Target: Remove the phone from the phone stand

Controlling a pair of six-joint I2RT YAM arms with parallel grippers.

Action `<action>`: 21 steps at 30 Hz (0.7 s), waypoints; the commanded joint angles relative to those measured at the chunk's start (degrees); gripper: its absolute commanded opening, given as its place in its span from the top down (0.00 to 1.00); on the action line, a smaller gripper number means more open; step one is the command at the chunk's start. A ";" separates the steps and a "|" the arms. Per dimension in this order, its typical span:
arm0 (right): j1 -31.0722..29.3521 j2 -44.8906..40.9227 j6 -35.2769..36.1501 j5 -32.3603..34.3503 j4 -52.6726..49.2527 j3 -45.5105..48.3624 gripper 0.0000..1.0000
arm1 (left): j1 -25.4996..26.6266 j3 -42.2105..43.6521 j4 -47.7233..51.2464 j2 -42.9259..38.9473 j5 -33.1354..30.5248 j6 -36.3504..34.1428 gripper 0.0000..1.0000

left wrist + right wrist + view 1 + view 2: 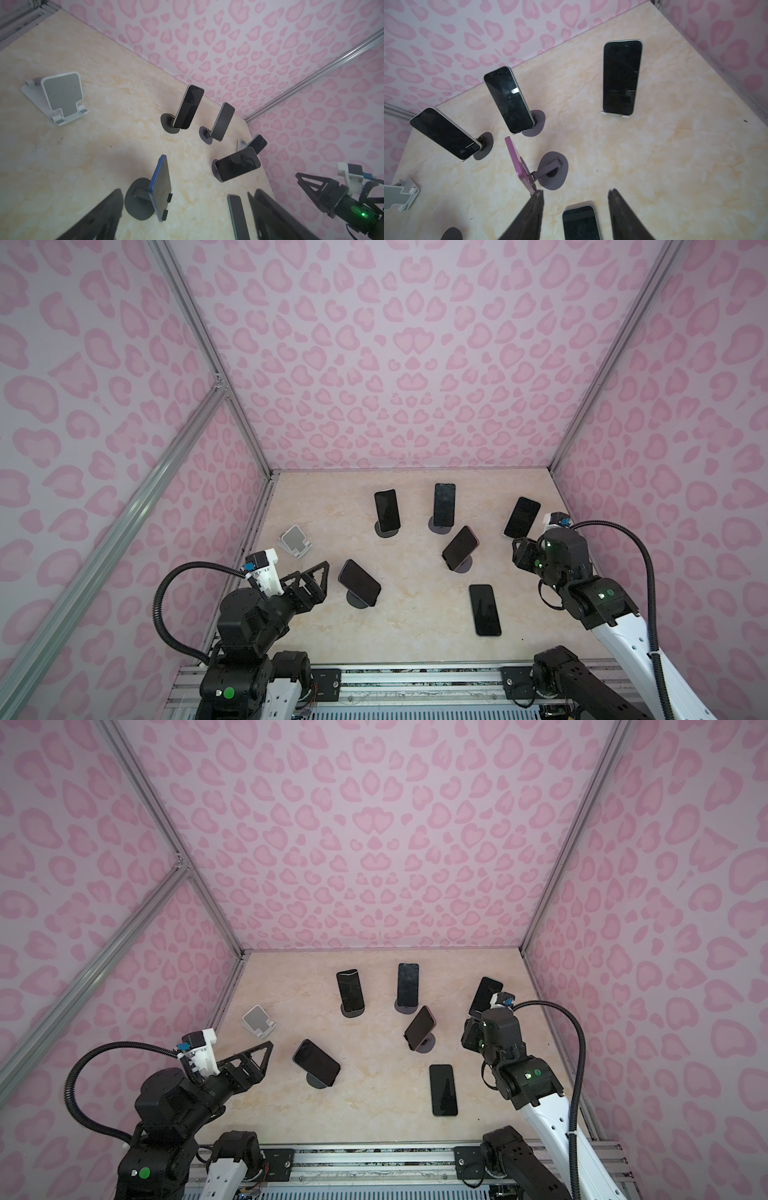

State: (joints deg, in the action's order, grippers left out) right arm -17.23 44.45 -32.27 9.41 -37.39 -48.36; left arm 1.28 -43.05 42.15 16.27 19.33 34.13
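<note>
One blue phone (359, 583), sideways on its stand (356, 601), sits just right of the left gripper (323, 578), whose jaws, like those of the right gripper (575, 190), gape empty.

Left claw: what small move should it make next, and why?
Probably ease the left claw toward the blue-cased phone on its round grey stand. The claw's jaws stand open and empty, this phone is the nearest to it, and it leans in its stand, not yet lifted.
</note>
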 commanded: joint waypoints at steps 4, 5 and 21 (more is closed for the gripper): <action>-0.07 -0.37 0.54 10.87 -1.68 -0.56 0.02 | 2.87 0.64 -2.78 3.63 0.97 2.51 0.02; -0.07 -1.87 1.12 9.21 -0.36 0.14 0.02 | 3.57 -0.51 -2.78 4.62 1.02 2.31 0.02; -24.34 0.47 0.54 2.36 3.71 -7.08 0.66 | 6.17 -1.76 3.86 6.98 -9.90 0.09 0.03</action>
State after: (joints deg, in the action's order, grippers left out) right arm -33.15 42.78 -31.05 5.06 -35.62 -54.61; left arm 7.51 -45.80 44.58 23.77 15.35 33.87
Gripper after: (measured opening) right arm 0.322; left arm 0.970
